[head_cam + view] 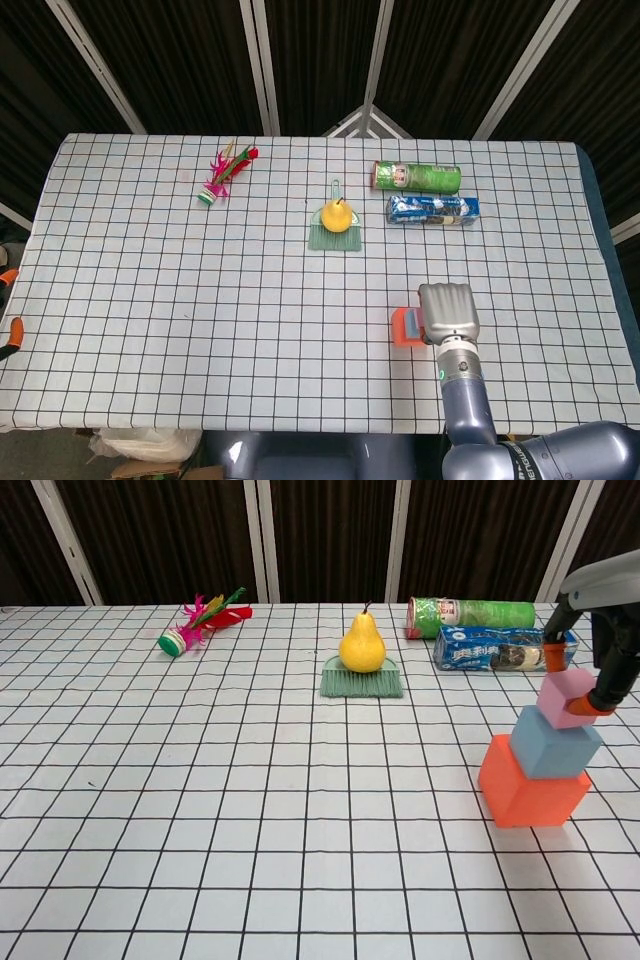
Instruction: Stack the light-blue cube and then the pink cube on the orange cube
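From the head view, my right hand (448,313) hides most of the stack; the orange cube (404,327) and a strip of the light-blue cube peek out at its left. My left hand's fingertips show at the left edge.

From the chest view, my fingers (604,702) pinch the pink cube (566,697), tilted on the light-blue cube (554,743) beneath. I reckon letting go while it is crooked could tip it off.

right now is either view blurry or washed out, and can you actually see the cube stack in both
Chest view: sharp, evenly lit, soft shadows; orange cube, light-blue cube and pink cube all show, the right hand cut by the frame edge. Head view: also sharp, no glare, but the right hand covers most of the stack.
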### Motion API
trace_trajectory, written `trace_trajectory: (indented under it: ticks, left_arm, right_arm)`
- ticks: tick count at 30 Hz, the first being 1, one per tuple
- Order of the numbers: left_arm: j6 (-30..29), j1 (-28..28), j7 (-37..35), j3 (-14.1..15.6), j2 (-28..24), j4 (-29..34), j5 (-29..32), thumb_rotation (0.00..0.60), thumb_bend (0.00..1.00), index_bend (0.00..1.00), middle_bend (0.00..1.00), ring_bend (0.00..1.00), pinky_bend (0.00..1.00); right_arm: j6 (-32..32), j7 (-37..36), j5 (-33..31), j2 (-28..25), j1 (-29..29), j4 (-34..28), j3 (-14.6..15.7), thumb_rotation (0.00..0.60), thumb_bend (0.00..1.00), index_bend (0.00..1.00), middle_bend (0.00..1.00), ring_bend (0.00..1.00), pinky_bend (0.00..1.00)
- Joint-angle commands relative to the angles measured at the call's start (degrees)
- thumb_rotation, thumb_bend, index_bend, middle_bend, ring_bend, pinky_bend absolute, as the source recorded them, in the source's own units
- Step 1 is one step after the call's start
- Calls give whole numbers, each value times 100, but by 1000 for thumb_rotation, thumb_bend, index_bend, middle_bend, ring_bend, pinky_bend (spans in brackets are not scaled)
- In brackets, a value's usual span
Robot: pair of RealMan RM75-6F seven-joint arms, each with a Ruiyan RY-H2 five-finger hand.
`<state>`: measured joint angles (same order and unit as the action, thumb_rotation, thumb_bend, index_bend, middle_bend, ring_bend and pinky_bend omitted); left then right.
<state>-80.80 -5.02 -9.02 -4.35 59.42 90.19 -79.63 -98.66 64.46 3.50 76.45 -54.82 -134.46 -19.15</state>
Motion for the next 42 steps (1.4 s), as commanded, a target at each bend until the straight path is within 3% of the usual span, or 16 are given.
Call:
trace_trajectory:
  ticks: [1, 29, 30, 35, 38, 42]
  left_arm:
    - [1, 0, -1, 0, -1, 2, -1, 600, 600, 111, 43, 0, 0]
    - [12, -4, 20, -5, 4, 2, 17, 600, 600, 111, 43, 0, 0]
    - [14, -5, 25, -5, 6, 3, 17, 600, 600, 111, 43, 0, 0]
    - [26, -14, 58, 1, 12, 12, 11, 600, 600, 111, 43, 0, 0]
    - [20, -9, 54, 2, 9, 15, 12, 600, 600, 111, 43, 0, 0]
    - [13, -4, 30, -3, 3, 10, 17, 600, 600, 111, 43, 0, 0]
  right_arm:
    - [-16, -5, -8, 7, -10, -24, 25, 600, 378, 510, 1000, 1000, 972]
    - [168, -144, -116, 73, -80, 178, 102, 600, 379, 498, 1000, 1000, 972]
    - [189, -147, -110, 61, -78, 170, 107, 600, 379, 474, 1000, 1000, 972]
    - [291, -149, -102, -20, -83, 87, 120, 600, 378, 160, 1000, 1000, 972]
    - [326, -168, -97, -54, -89, 63, 117, 600, 378, 53, 1000, 1000, 972]
    - [358, -189, -114, -98, -85, 33, 143, 600, 378, 0, 1000, 1000, 972]
